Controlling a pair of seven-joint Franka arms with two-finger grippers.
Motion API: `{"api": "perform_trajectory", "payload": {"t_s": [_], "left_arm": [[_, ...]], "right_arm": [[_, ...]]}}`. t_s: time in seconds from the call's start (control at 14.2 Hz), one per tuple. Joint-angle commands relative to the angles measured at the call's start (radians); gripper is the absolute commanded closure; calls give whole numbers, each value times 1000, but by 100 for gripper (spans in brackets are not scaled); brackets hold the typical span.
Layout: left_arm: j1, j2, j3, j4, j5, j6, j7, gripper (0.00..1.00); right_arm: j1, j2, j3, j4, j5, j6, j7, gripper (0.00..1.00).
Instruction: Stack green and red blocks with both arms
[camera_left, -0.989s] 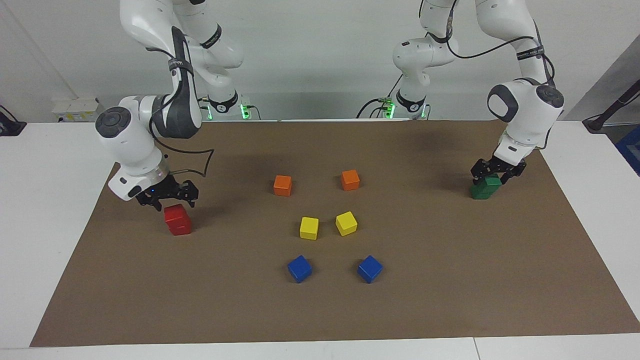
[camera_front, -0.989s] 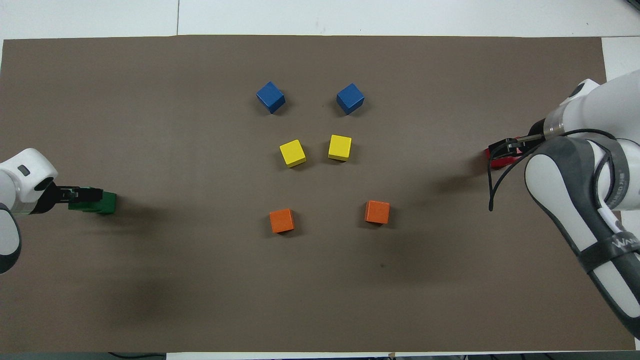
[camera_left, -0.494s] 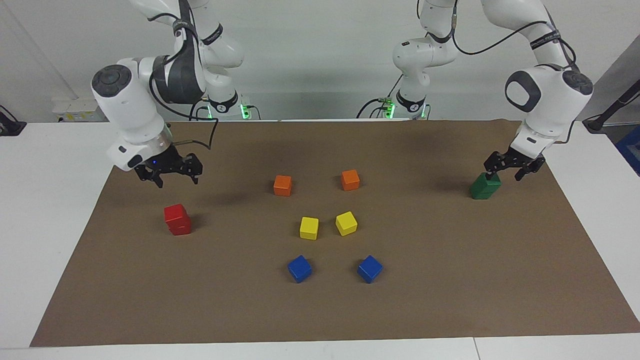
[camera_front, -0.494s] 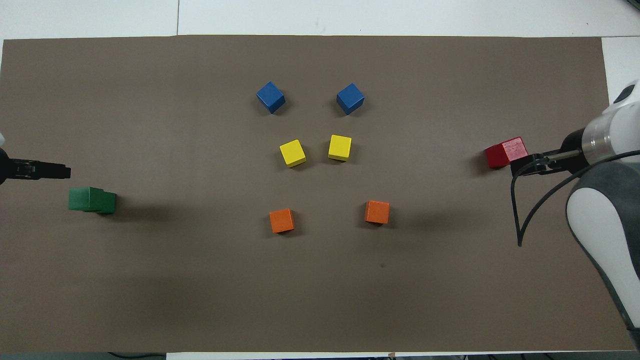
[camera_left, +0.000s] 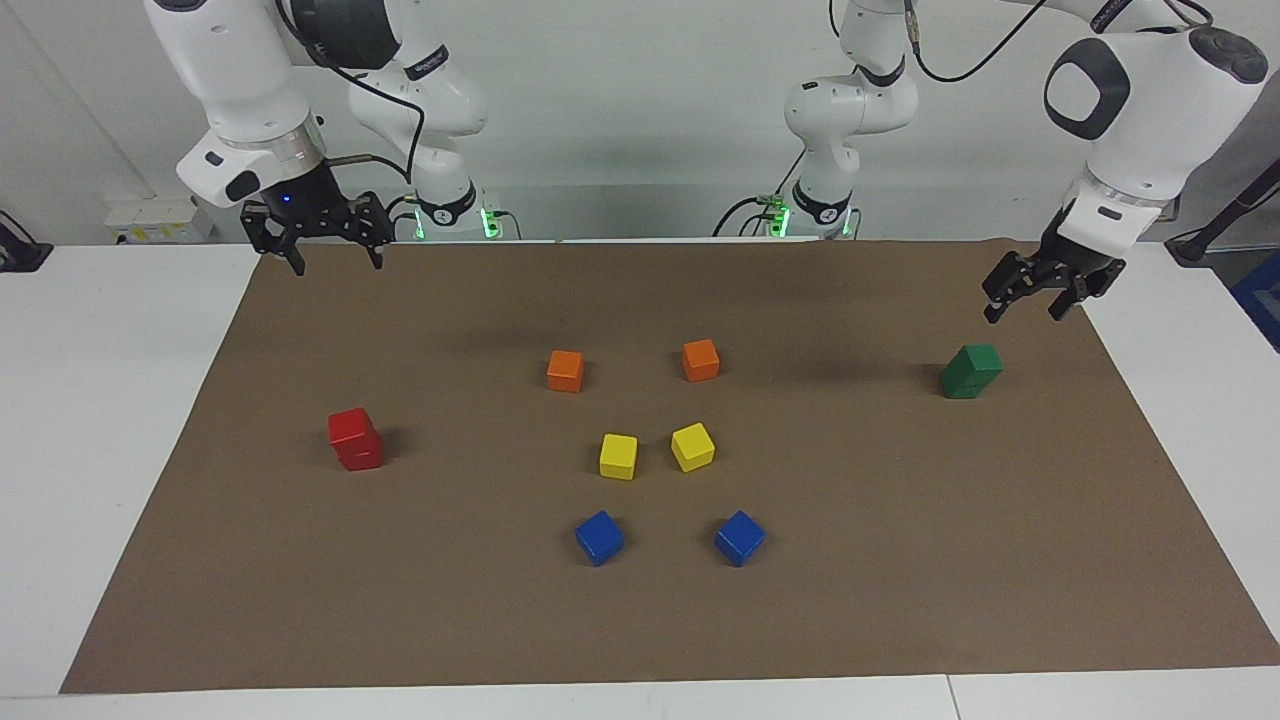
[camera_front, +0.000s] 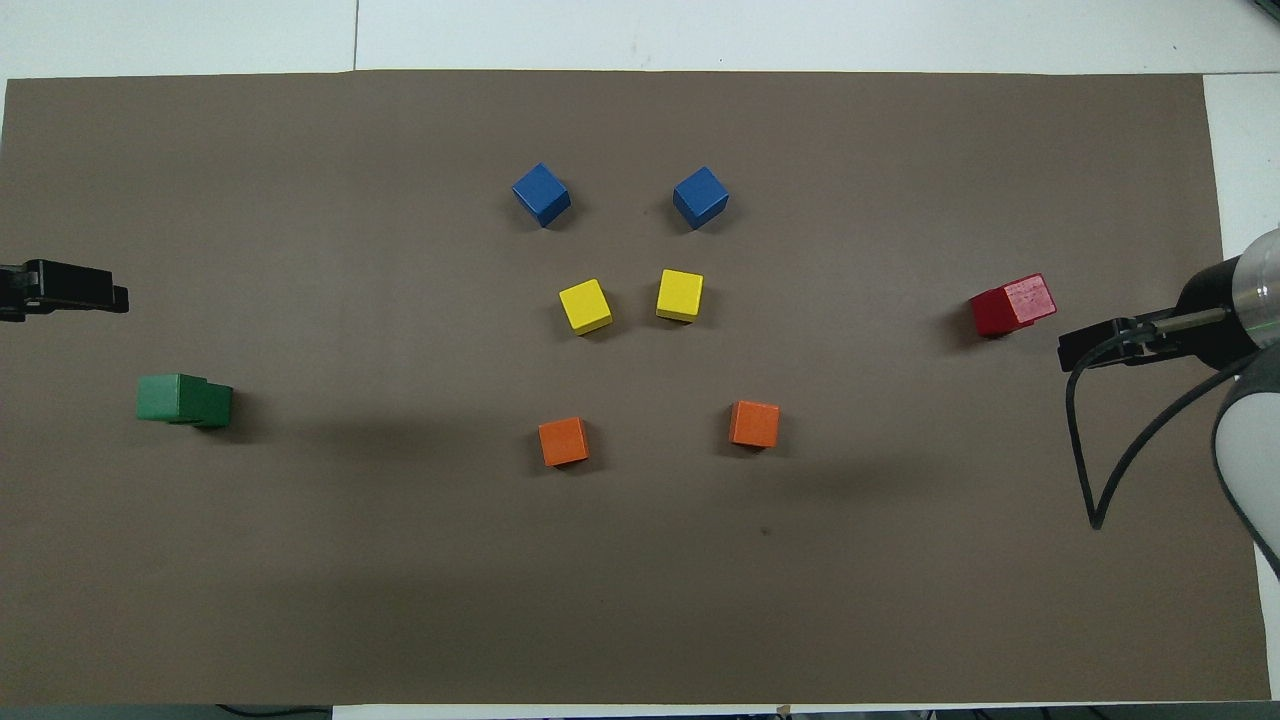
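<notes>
In the facing view, at upper left, the right gripper (camera_left: 320, 232) hangs with its fingers spread wide and empty, high over the mat. The red stack (camera_left: 354, 438), one cube on another, stands below it in the frame at middle left, well apart. The orange, yellow and blue cubes sit in pairs at centre, untouched. At middle right stands the green stack (camera_left: 970, 371), with the left gripper (camera_left: 1035, 285), wide and empty too, above it at upper right. Each stack lies nearest its own arm, so both stacks look finished. The overhead view shows the green top cube (camera_front: 172, 396) sitting offset on its lower cube.
</notes>
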Motion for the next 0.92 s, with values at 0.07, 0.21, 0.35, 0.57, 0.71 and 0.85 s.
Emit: {"api": "perform_trajectory", "payload": {"t_s": [0.07,0.21,0.35,0.57,0.71,0.85], "left_arm": [[-8,-3,5,10,-6,-21,-13,0],[-7,-3,5,12,-6,-20,-13,0],[-8,-2,5,10,-3,-17,-13,0],[-10,1,5,20,3,-30,-13,0],[-27,8,4,52,21,-70,-13,0],[-33,24,5,98,28,-169,-13,0]], "right_arm": [[-19,10,9,24,18,-23,4,0],[-22,9,9,21,18,-23,6,0],[-22,6,9,13,18,-21,6,0],[-22,1,7,7,19,-20,8,0],[-22,-2,7,-1,19,-20,11,0],[-22,-5,7,-10,19,-20,11,0]]}}
